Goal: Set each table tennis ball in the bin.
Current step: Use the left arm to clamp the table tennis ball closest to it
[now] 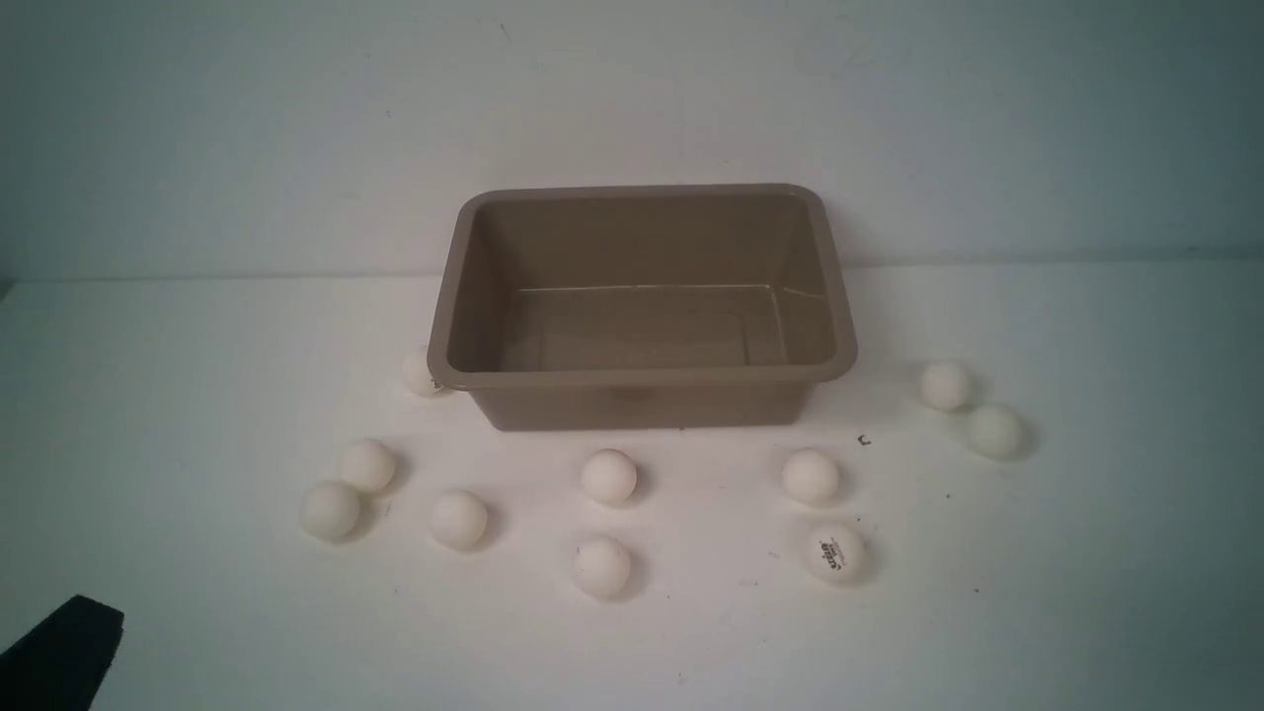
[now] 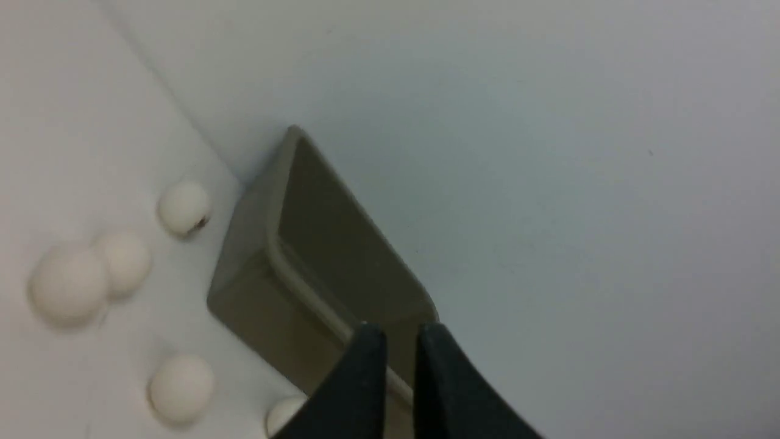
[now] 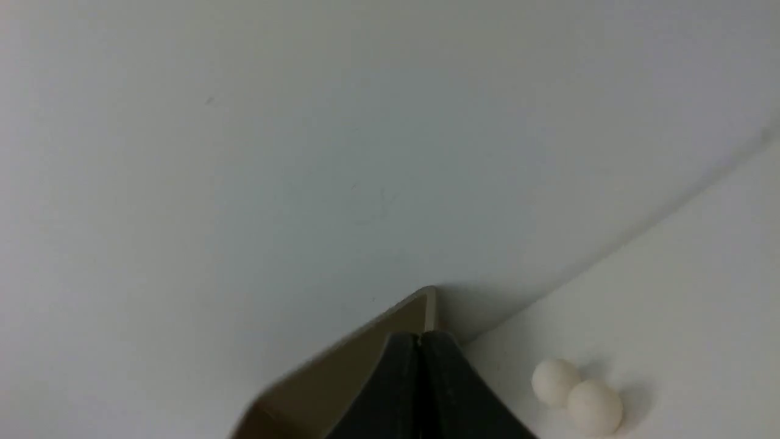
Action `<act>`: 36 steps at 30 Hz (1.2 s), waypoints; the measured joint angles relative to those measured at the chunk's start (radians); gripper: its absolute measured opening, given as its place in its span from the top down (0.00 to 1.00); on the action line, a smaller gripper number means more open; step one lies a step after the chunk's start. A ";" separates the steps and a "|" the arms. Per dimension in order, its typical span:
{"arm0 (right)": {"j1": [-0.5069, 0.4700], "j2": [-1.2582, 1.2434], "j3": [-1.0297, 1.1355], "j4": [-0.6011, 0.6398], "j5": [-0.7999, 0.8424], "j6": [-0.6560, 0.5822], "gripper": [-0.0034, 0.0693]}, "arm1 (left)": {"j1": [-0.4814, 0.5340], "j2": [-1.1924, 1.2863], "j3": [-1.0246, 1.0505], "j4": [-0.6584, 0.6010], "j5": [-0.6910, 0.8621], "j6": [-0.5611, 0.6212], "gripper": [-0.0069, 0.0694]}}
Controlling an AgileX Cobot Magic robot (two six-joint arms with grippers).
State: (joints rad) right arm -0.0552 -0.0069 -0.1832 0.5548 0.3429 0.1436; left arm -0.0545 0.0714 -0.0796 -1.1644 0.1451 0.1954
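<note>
The taupe-brown bin (image 1: 642, 377) stands in the middle of the white table, and I see nothing inside it. Several white table tennis balls lie around it: one (image 1: 425, 373) against its left front corner, a pair (image 1: 367, 464) further left, a pair (image 1: 946, 385) to the right, and one with a dark logo (image 1: 835, 553) in front. My left gripper (image 2: 399, 332) hangs at the front left with a narrow gap between its fingers and nothing in it. My right gripper (image 3: 419, 335) is shut and empty, well away from the bin.
A pale wall rises directly behind the bin. A black part of my left arm (image 1: 59, 657) shows at the front left corner. The two balls (image 3: 554, 381) on the right lie close together. A small dark speck (image 1: 864, 440) marks the table.
</note>
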 joint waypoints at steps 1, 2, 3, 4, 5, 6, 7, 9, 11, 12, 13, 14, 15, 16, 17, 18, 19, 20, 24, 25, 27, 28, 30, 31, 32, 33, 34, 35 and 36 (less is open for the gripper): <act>0.000 0.017 -0.046 -0.010 0.043 -0.070 0.97 | 0.000 0.021 -0.038 0.005 0.016 0.100 0.83; 0.000 0.063 -0.113 -0.018 0.108 -0.163 0.97 | 0.000 0.061 -0.084 0.016 0.043 0.237 0.83; 0.000 0.089 -0.163 -0.025 0.160 -0.226 0.97 | 0.000 0.119 -0.128 0.026 0.078 0.327 0.83; 0.000 0.139 -0.210 -0.029 0.210 -0.274 0.97 | 0.000 0.178 -0.169 0.042 0.120 0.422 0.83; 0.000 0.208 -0.253 -0.031 0.259 -0.309 0.97 | 0.000 0.245 -0.196 0.056 0.150 0.473 0.83; 0.000 0.295 -0.316 -0.038 0.329 -0.355 0.97 | 0.000 0.333 -0.240 0.091 0.195 0.541 0.83; 0.000 0.372 -0.353 -0.047 0.368 -0.382 0.97 | 0.000 0.422 -0.272 0.133 0.238 0.574 0.83; 0.000 0.512 -0.428 -0.077 0.436 -0.436 0.97 | -0.001 0.581 -0.346 0.226 0.304 0.597 0.83; 0.000 0.644 -0.498 -0.114 0.481 -0.476 0.97 | -0.002 0.708 -0.426 0.353 0.348 0.587 0.83; 0.000 0.713 -0.532 -0.135 0.500 -0.489 0.97 | -0.002 0.765 -0.455 0.404 0.360 0.575 0.83; 0.000 0.777 -0.565 -0.156 0.518 -0.499 0.97 | -0.002 0.797 -0.485 0.455 0.374 0.558 0.83; 0.000 0.818 -0.585 -0.167 0.528 -0.501 0.97 | -0.002 0.855 -0.521 0.534 0.390 0.526 0.83; 0.000 0.866 -0.607 -0.174 0.538 -0.503 0.97 | -0.002 0.891 -0.548 0.573 0.402 0.508 0.83; 0.000 0.929 -0.632 -0.179 0.546 -0.503 0.97 | -0.002 0.924 -0.574 0.624 0.412 0.482 0.83; 0.000 0.967 -0.647 -0.179 0.549 -0.503 0.97 | -0.002 0.963 -0.603 0.686 0.426 0.447 0.82; 0.000 1.012 -0.665 -0.179 0.551 -0.504 0.97 | -0.003 1.007 -0.632 0.761 0.438 0.406 0.81; 0.000 1.038 -0.678 -0.179 0.551 -0.505 0.97 | -0.003 1.041 -0.657 0.832 0.451 0.373 0.80; 0.000 1.060 -0.691 -0.182 0.552 -0.508 0.97 | -0.003 1.074 -0.673 0.884 0.458 0.329 0.77; 0.000 1.110 -0.737 -0.192 0.551 -0.525 0.97 | -0.003 1.205 -0.715 0.990 0.454 0.216 0.64; 0.000 1.113 -0.742 -0.192 0.551 -0.528 0.97 | -0.003 1.237 -0.723 0.997 0.448 0.200 0.60; 0.000 1.117 -0.746 -0.188 0.551 -0.532 0.97 | -0.003 1.310 -0.737 0.997 0.429 0.193 0.48; 0.000 1.117 -0.746 -0.184 0.551 -0.535 0.97 | -0.003 1.338 -0.745 0.997 0.417 0.194 0.42; 0.000 1.117 -0.746 -0.168 0.551 -0.555 0.97 | -0.003 1.387 -0.760 0.997 0.403 0.197 0.35; 0.000 1.117 -0.746 -0.157 0.551 -0.565 0.97 | -0.003 1.412 -0.769 0.997 0.397 0.197 0.32; 0.000 1.117 -0.746 -0.147 0.551 -0.573 0.97 | -0.003 1.437 -0.778 0.995 0.395 0.200 0.28; 0.000 1.117 -0.746 -0.135 0.551 -0.581 0.97 | -0.003 1.455 -0.787 0.995 0.394 0.201 0.26; 0.000 1.117 -0.746 -0.125 0.551 -0.588 0.97 | -0.003 1.477 -0.796 0.993 0.388 0.201 0.24; 0.000 1.117 -0.746 -0.113 0.551 -0.598 0.97 | -0.003 1.506 -0.806 0.991 0.377 0.201 0.22; 0.000 1.117 -0.746 -0.103 0.551 -0.607 0.97 | -0.003 1.523 -0.817 0.989 0.370 0.202 0.22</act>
State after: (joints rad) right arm -0.0552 1.1098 -0.9292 0.4517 0.8935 -0.4632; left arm -0.0577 1.5943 -0.8968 -0.1759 0.5147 0.3973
